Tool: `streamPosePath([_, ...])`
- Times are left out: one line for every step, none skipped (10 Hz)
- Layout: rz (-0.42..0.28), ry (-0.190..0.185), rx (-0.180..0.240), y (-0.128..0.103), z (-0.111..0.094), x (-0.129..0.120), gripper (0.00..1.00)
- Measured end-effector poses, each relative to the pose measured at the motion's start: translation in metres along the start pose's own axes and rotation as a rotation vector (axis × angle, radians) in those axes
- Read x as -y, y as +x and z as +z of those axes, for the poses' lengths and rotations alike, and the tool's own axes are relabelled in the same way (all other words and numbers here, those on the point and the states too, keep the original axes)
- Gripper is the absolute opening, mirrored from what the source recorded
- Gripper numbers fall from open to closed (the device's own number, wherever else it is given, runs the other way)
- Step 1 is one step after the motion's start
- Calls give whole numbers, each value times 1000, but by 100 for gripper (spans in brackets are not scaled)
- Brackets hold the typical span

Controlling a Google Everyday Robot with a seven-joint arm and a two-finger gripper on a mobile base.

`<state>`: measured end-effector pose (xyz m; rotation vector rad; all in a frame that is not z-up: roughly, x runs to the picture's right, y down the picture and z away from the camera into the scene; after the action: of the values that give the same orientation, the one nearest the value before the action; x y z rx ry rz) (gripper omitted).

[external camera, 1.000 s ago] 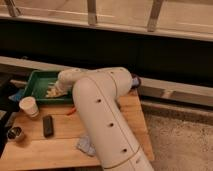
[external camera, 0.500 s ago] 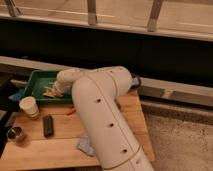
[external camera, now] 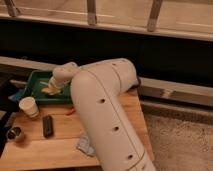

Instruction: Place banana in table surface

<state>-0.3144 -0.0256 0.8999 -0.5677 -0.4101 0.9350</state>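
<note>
A light brown plank desk (external camera: 55, 146) stands against a dark wall beneath a railed window ledge, with speckled floor (external camera: 180, 145) to its side. The white arm (external camera: 107, 110) reaches over into a green tray (external camera: 31, 85) at the desk's back corner. There the tool (external camera: 52, 88) is closed, with nothing between its pale yellow fingers. On the wood sit a paper cup (external camera: 28, 106), a dark block (external camera: 47, 126), a small metal cup (external camera: 15, 133) and a grey cloth (external camera: 85, 146).
</note>
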Motion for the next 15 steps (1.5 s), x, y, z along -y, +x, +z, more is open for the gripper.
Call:
streamPosePath([-27,-15,23,-7,-14,-7,0])
streamPosePath([-40,-42,41,-7,-23,-9,0])
streamPosePath([-53,-84,60,-3,-35,-8,0])
streamPosePath([-75,-140,70,9,-47,-7,0])
streamPosePath([-95,-182,70,19,-56,-10,0])
streamPosePath([-113,-210,63,30,-67,-13,0])
streamPosePath([-119,-212,58,43,-84,-11,0])
streamPosePath([-122,-211,50,54,-95,-11,0])
streamPosePath([-125,-210,42,63,-107,-13,0])
streamPosePath([-124,-204,29,73,-116,-14,0])
streamPosePath([-120,-198,2,83,-126,-17,0])
streamPosePath([-113,-195,-24,91,-131,-20,0])
streamPosePath([-100,-198,-67,105,-134,-26,0])
streamPosePath([-72,-197,-120,126,-139,-31,0])
streamPosePath([-42,-195,-154,143,-140,-31,0])
